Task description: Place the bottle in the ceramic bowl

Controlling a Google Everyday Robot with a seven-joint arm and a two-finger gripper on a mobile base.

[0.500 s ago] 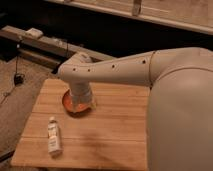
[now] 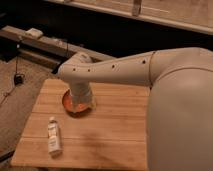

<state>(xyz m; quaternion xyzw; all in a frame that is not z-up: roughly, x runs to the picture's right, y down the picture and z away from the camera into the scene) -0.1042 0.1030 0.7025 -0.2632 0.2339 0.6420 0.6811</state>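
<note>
gripper (image 2: 80, 105) is hanging over the bowl (image 2: 65, 102), open or closed I cannot tell | bottle (image 2: 53, 136) is lying on the table (image 2: 120, 125) (near its front-left corner) | advice: approaching from above, gripping across its slim middle

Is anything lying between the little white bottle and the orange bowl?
No: the camera view shows only bare wooden table between the bottle and the ceramic bowl. The gripper hangs over the bowl.

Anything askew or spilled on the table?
The bottle lies on its side on the table, front left, apart from the ceramic bowl. The gripper sits over the bowl. No spill visible.
</note>
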